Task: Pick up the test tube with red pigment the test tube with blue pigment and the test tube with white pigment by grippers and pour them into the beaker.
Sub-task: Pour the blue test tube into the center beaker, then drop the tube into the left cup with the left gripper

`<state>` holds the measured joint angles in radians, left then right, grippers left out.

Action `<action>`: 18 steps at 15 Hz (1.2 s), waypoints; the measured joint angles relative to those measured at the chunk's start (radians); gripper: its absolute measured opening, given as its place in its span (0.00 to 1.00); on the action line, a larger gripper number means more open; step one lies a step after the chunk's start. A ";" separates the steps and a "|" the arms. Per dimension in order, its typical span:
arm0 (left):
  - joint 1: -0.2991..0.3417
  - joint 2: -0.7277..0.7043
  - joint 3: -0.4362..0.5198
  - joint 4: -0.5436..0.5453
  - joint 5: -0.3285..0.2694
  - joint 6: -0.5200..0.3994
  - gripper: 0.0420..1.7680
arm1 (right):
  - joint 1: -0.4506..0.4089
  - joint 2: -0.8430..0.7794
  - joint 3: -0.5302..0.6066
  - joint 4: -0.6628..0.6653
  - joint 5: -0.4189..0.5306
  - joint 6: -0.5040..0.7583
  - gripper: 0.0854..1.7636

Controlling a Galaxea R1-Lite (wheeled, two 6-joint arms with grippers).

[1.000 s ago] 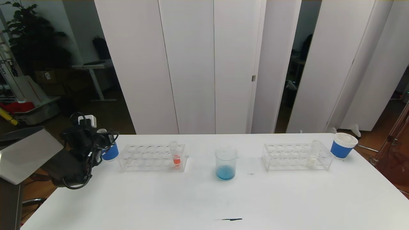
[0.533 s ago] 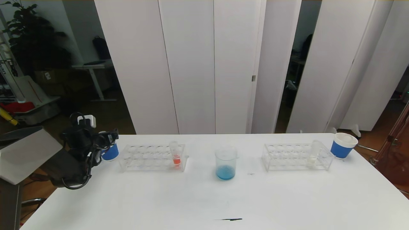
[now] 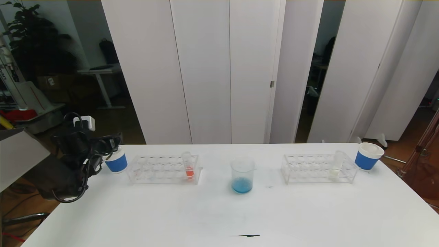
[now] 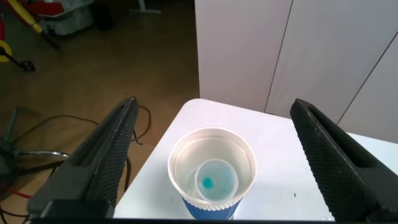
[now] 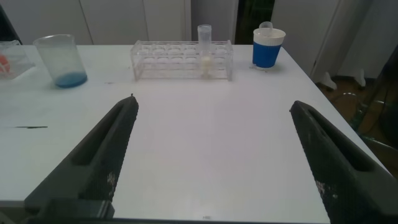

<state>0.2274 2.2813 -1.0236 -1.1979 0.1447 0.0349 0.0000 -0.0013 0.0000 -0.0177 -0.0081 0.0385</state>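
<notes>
The beaker (image 3: 242, 175) stands mid-table with blue pigment in its bottom; it also shows in the right wrist view (image 5: 59, 59). The red-pigment test tube (image 3: 189, 166) stands in the left rack (image 3: 161, 168). The white-pigment test tube (image 3: 336, 165) (image 5: 204, 43) stands in the right rack (image 3: 317, 168). The blue-pigment test tube (image 4: 216, 182), only a blue speck in its tip, rests inside the left paper cup (image 4: 180, 149) (image 3: 116, 162). My left gripper (image 3: 111, 141) (image 4: 214, 102) hangs open and empty just above and left of that cup. My right gripper (image 5: 211, 124) is open over the table's near right part, outside the head view.
A second blue-banded paper cup (image 3: 367, 156) (image 5: 267, 46) stands at the far right corner beyond the right rack. A dark mark (image 3: 245, 235) lies near the table's front edge. The left table edge runs right under my left arm.
My left gripper has opened and drawn back left and upward off the left cup, which now stands mostly uncovered. The rest of the table is unchanged.
</notes>
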 joint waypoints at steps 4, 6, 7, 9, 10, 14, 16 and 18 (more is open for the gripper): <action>-0.026 -0.182 0.140 0.074 -0.016 0.001 0.99 | 0.000 0.000 0.000 0.000 0.000 0.000 0.99; -0.040 -0.288 0.200 0.167 -0.020 0.001 0.99 | 0.000 0.000 0.000 0.000 0.000 0.000 0.99; -0.050 -0.351 0.229 0.227 -0.021 0.001 0.99 | 0.000 0.000 0.000 0.000 0.000 0.000 0.99; -0.065 -0.474 0.286 0.324 -0.022 0.004 0.99 | 0.000 0.000 0.000 0.000 0.000 0.000 0.99; -0.073 -0.546 0.321 0.362 -0.021 0.013 0.99 | 0.000 0.000 0.000 0.000 0.001 0.000 0.99; -0.110 -0.855 0.523 0.450 -0.023 0.057 0.99 | 0.000 0.000 0.000 0.000 0.000 0.000 0.99; -0.135 -1.020 0.626 0.492 -0.023 0.069 0.99 | 0.000 0.000 0.000 0.000 0.001 0.000 0.99; -0.164 -1.179 0.713 0.546 -0.023 0.074 0.99 | 0.000 0.000 0.000 0.000 0.000 0.000 0.99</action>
<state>0.0630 1.1026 -0.3102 -0.6521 0.1221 0.1085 0.0004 -0.0013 0.0000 -0.0181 -0.0077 0.0383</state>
